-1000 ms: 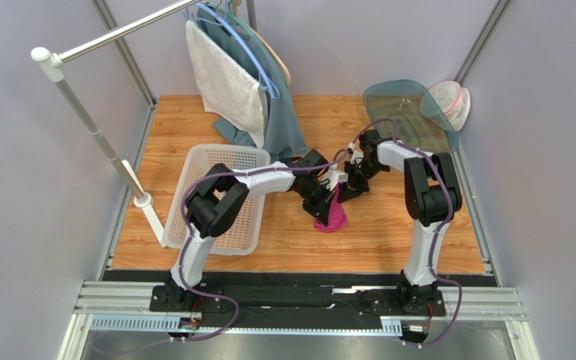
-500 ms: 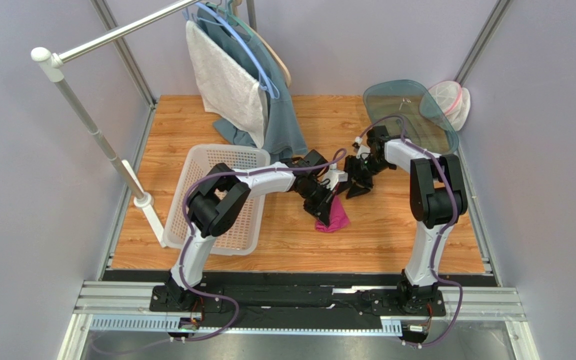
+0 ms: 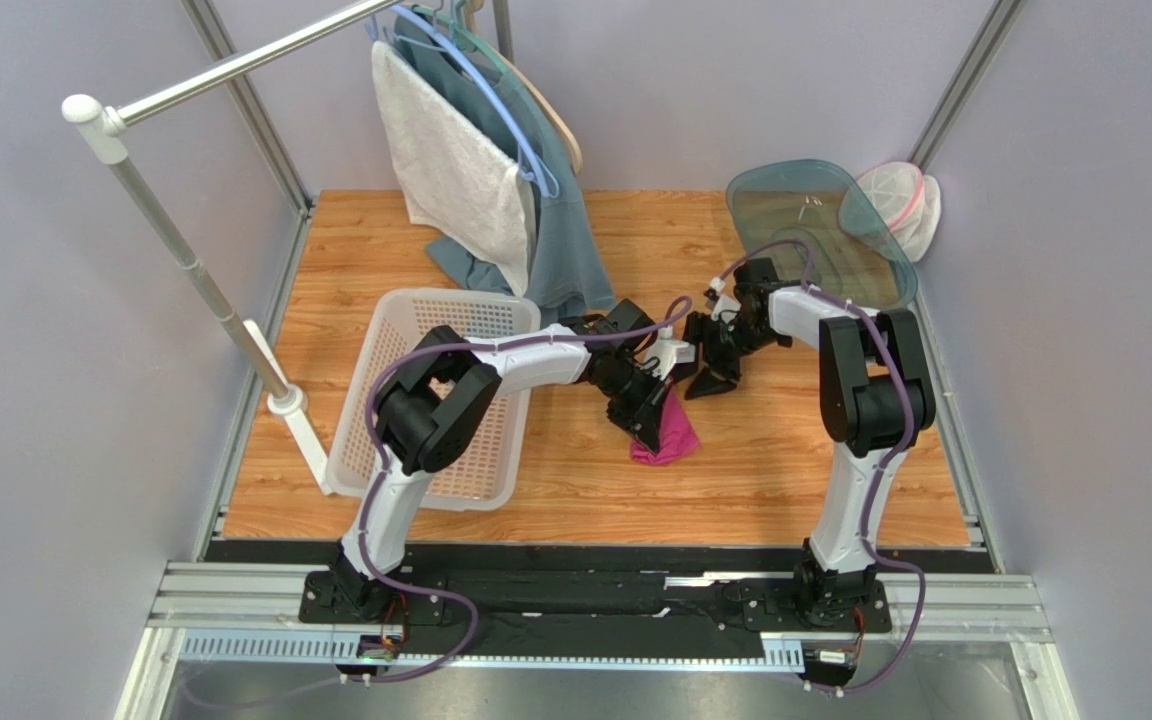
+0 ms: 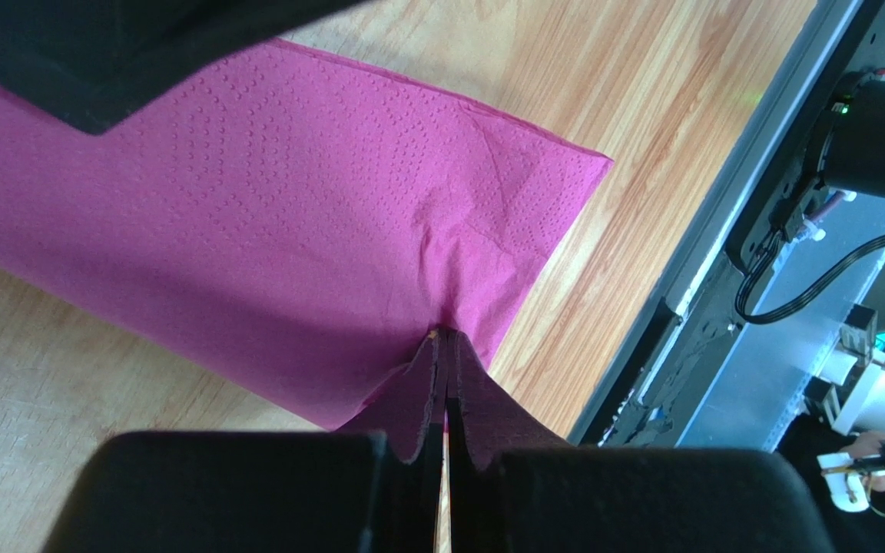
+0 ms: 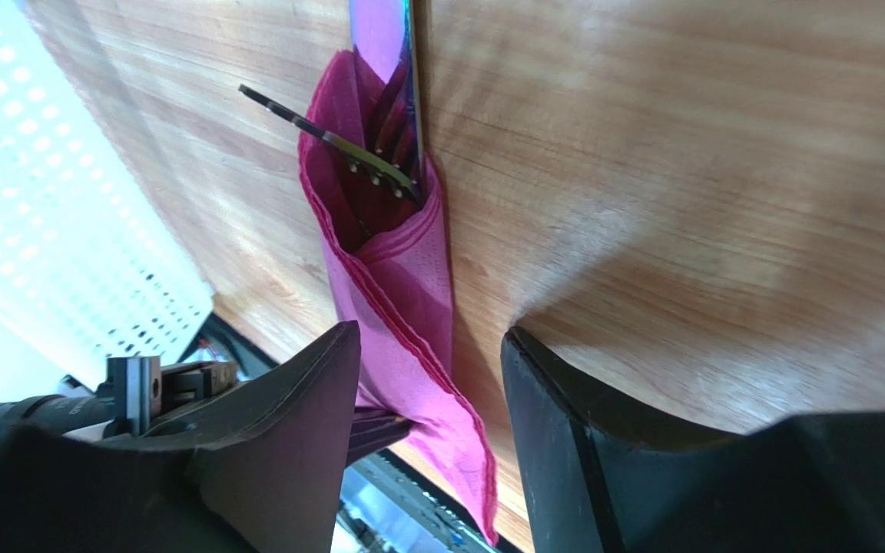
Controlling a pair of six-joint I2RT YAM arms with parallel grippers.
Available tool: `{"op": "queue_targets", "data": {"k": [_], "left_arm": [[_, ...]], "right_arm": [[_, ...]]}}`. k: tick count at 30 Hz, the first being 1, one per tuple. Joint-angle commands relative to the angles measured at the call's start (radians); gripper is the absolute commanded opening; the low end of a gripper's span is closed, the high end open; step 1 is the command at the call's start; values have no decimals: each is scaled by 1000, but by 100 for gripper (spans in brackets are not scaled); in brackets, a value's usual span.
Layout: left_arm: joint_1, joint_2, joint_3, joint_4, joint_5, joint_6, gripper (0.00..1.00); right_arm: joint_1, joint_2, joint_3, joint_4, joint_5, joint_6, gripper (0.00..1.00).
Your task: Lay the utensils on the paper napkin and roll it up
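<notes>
One pinching, one spread
Left gripper pinches the paper napkin; right gripper gapes over wrapped utensils, mid wooden table.

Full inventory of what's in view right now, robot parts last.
paper napkin: 1, magenta, table centre, wrapped round the utensils
utensils: at least 2 show, purple, ends sticking out of the napkin
basket: 1, white, table left
towel: 1, grey-white, hung on the rail
teal cloth: 1, beside the towel
hangers: several, blue and beige, on the rail
rail: 1, white, back left
plastic piece: 1, translucent teal-grey, back right
mesh bag: 1, white, pink rim, back right corner
table: 1, wood
left end effector: shut on the napkin's edge
right end effector: open, facing the roll
</notes>
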Motion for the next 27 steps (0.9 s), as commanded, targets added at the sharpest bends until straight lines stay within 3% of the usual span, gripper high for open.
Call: {"op": "queue_targets", "data": {"k": [1, 11, 14, 18, 22, 27], "left_arm": [[4, 42, -19, 13, -59, 11, 0], [18, 50, -14, 16, -53, 5, 0], [19, 51, -13, 14, -53, 5, 0], [25, 45, -14, 22, -51, -8, 0], [42, -5, -54, 88, -44, -61, 2], [54, -177, -100, 215, -37, -113, 30]], "right_arm": [[20, 24, -55, 95, -47, 30, 55], [31, 45, -162, 194, 23, 55, 45], [37, 51, -174, 194, 51, 49, 33], [36, 62, -165, 178, 51, 35, 0], [34, 45, -148, 174, 20, 20, 0], [25, 9, -124, 192, -62, 14, 0]]}}
